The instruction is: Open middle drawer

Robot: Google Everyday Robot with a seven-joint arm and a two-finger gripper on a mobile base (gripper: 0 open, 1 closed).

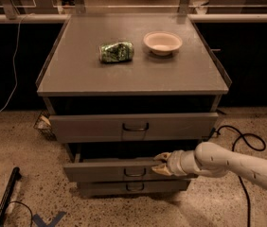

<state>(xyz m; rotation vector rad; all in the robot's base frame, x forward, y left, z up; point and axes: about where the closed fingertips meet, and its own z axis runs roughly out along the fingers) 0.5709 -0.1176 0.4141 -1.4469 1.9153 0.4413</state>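
The arm (240, 164) came in from the 4 o'clock edge, forearm nearly level and wrist aimed toward 9 o'clock. Its gripper (160, 163) sat at the middle drawer (100, 170), just at 3 o'clock of the loop handle (134, 173). Its two fingers were spread apart, one at the front's top edge and one lower. The middle drawer stood slightly out, at 6 o'clock of the top drawer (86, 126).

Hand (161, 163) at middle drawer (100, 170) front (right of handle (134, 173)).
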